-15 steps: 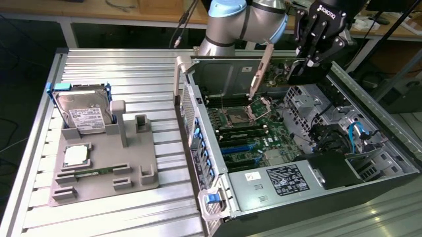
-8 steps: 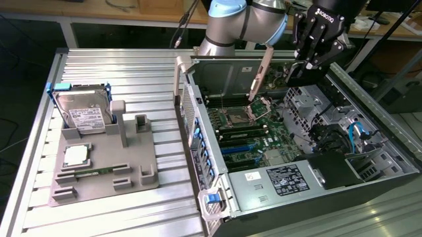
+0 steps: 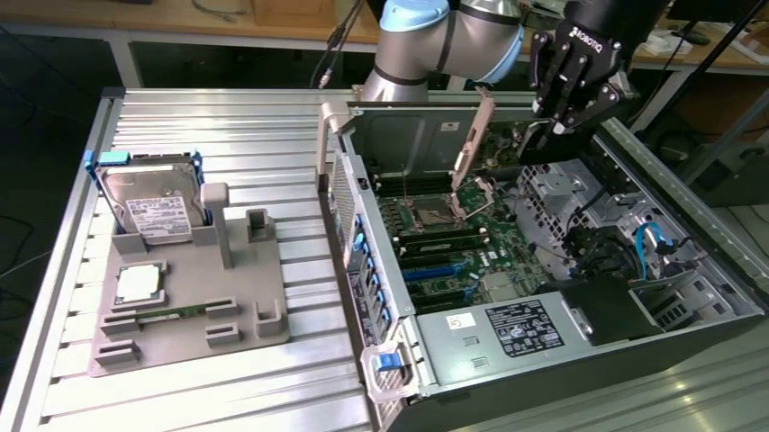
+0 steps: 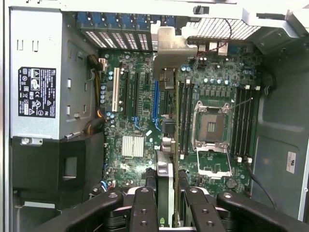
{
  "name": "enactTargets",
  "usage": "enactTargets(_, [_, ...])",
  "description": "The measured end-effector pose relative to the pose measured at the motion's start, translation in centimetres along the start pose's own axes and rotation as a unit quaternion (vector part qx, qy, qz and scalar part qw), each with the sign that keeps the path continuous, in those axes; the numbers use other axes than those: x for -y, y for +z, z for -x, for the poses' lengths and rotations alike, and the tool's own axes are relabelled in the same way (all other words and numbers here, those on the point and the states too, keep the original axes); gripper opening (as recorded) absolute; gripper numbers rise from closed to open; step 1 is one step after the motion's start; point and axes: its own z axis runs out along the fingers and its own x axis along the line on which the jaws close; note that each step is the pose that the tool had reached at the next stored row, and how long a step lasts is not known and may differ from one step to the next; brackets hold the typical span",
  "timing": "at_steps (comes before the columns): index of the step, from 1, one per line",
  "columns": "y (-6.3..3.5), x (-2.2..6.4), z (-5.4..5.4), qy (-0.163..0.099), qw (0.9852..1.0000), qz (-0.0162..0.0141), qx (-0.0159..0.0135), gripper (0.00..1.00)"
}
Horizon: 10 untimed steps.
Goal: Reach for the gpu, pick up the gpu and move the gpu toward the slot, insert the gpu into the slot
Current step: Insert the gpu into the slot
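**Exterior view.** Your gripper (image 3: 545, 135) hangs over the open computer case (image 3: 673, 351), near its far wall. It is closed narrow on the gpu (image 3: 474, 146). The card hangs on edge, its long silver bracket on the exterior view's left of the fingers. That hold likely lets its lower edge meet a slot. It sits clear of the motherboard (image 3: 451, 243) and is not seated. Well apart, on the exterior view's left, a grey fixture (image 3: 180, 333) carries a hard drive (image 3: 150, 205).

**Wrist view.** You look along the card's thin edge, with black fingers (image 4: 144, 208) pressing on both faces. The blue slot (image 4: 155, 101) — probably the target — lies just beside the card's line. The memory slots (image 4: 184, 116) crowd the other side, so room there looks tight. The power supply (image 4: 41, 87) stands well apart.
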Motion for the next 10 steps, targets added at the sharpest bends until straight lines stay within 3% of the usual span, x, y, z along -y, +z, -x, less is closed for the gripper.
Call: enactTargets(10, [1.9, 0.02, -0.2, 0.023, 0.9997, 0.0008, 0.0, 0.27])
